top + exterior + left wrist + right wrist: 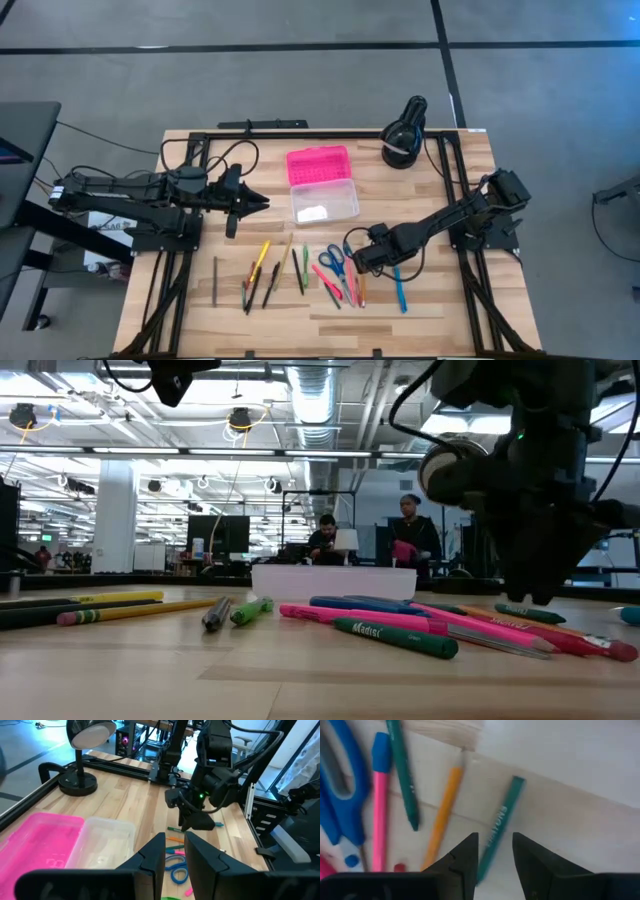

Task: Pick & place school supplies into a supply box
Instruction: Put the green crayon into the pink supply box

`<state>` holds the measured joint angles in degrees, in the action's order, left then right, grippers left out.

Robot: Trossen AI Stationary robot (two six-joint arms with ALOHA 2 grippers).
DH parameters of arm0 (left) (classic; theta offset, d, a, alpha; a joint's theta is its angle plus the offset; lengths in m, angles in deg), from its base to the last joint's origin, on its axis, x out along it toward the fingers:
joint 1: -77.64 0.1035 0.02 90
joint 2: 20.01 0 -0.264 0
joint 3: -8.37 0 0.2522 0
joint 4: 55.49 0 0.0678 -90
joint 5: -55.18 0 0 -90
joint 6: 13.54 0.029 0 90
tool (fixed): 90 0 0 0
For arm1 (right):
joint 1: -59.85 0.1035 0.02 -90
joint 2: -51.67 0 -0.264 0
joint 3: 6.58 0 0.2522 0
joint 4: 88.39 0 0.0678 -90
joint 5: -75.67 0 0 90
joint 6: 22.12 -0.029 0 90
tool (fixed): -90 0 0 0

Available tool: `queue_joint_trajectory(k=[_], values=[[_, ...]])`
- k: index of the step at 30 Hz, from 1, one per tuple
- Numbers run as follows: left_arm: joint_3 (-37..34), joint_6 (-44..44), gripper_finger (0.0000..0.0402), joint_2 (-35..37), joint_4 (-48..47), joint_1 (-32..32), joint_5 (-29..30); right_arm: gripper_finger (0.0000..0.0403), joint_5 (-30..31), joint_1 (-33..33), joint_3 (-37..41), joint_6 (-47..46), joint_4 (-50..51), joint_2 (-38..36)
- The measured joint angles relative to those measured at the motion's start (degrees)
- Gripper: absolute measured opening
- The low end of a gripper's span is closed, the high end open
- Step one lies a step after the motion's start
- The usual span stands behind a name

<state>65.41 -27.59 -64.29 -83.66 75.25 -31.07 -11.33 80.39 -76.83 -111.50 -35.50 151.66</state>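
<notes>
Looking straight down: wooden table (pixel 430 300) with a black frame along its edges. The supply box (pixel 322 184) lies open near the middle, pink lid toward the far edge, clear base toward the near one. A black lamp (pixel 404 135) stands beside it at the far right. The school supplies (pixel 300 268) lie in a loose row in front of the box: dark and yellow pencils to the left, green ones in the middle, blue scissors (pixel 332 258), then pink, orange and blue pens to the right. The right hand (pixel 362 262) hangs low over the right end of that row, next to the scissors. The left hand (pixel 256 203) waits beside the box's left side.

Table-level view: pens and pencils sprawl across the foreground, a dark green marker (pixel 395 637) nearest. The box's clear base (pixel 333 581) sits behind them. The right arm's dark bulk fills the upper right; people stand in the room beyond.

Left wrist view: left hand's fingers (pixel 152 857) stand slightly apart, empty, beside the box; the right arm is ahead, over the pens.

Right wrist view: right hand's fingers (pixel 465 857) are spread, straddling a teal pen (pixel 499 822), not closed on it. An orange pencil (pixel 444 815) lies just beside it; a pink pen and the scissors lie farther over.
</notes>
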Motion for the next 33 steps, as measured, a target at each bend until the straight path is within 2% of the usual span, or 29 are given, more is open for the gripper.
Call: queue_joint_trajectory(k=[14,27,33], values=[[0.00,-0.55,0.0066,0.00,-0.70,0.00,0.13,0.0110,-1.57,-0.07,-0.48,1.47,0.03,3.60],[0.00,-0.74,0.0066,0.00,-0.70,0.00,0.52,0.0012,-2.72,-0.16,-0.39,5.42,1.04,3.67],[0.00,-0.76,0.0066,0.00,-0.70,0.01,1.64,0.0010,-3.33,-0.80,-0.39,7.40,1.17,3.67]])
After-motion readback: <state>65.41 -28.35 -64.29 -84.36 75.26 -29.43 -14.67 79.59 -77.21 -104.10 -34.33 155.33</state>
